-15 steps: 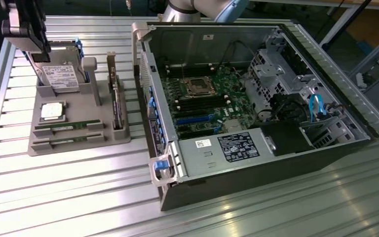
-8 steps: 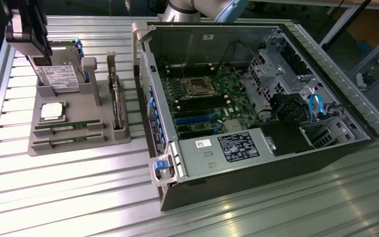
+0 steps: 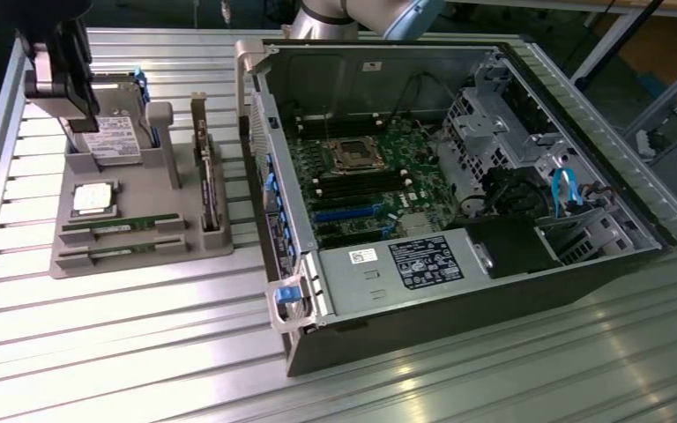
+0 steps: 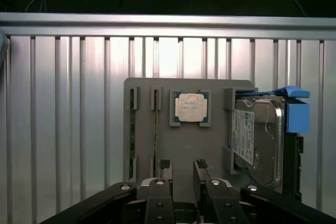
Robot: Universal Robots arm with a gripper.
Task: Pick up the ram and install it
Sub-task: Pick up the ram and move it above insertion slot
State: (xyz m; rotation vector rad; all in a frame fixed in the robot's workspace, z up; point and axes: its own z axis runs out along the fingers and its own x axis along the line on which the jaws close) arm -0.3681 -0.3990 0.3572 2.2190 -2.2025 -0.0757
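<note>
Hovering above the grey holder [image 3: 145,203] with fingers [image 4: 166,170] spread and empty, well apart from the ram [image 3: 121,226] lying in its slot along the holder's edge opposite the hard drive [image 3: 113,137]. Probably best to centre over it, square up lengthwise, drop straight down.

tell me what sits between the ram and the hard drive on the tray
The processor, in its pocket on the grey tray, lies between the ram and the hard drive. The wrist view shows this, and so does the exterior view.
</note>
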